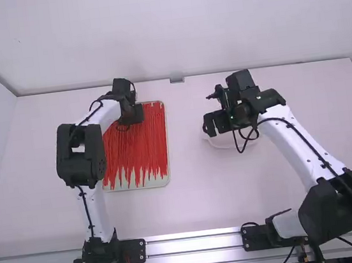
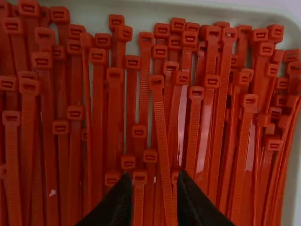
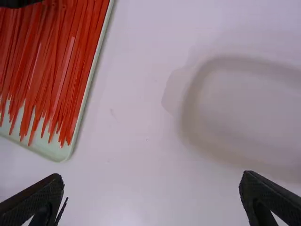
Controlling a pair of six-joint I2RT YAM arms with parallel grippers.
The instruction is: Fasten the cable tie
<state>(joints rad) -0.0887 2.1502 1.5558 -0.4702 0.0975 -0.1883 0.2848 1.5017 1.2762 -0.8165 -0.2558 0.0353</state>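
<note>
At the left gripper point(image 2: 154, 175): hangs low over the far end of the tray point(image 2: 136, 16), released, with black fingers point(image 2: 117, 202) parted only narrowly and straddling one or two straps of the red cable ties point(image 2: 160, 117). Cannot tell whether touching them.

Around it, inside the tray: packed side by side in a loose layer, with square heads toward the tray's far rim and pointed tails toward its near rim. Directly under the gripper, a single tie slanted across its neighbours.

At the right gripper point(image 3: 150, 179): spread wide, holding nothing, poised above the bare white table point(image 3: 141, 141) well to the right of the tray. Just beside it, farther from the tray, a shallow white dish point(image 3: 244, 108).

As for handling: expect very light, thin nylon, springy along the strap, stiff only at the head. Probably smooth too, so likely to slip or to drag neighbours up with it. Best to pinch the slanted tie across its flat strap just behind the head. Lift clear of the tray, then offer the tail to the other gripper for threading through the head. Nothing fastened yet, judging by the loose straight straps.
</note>
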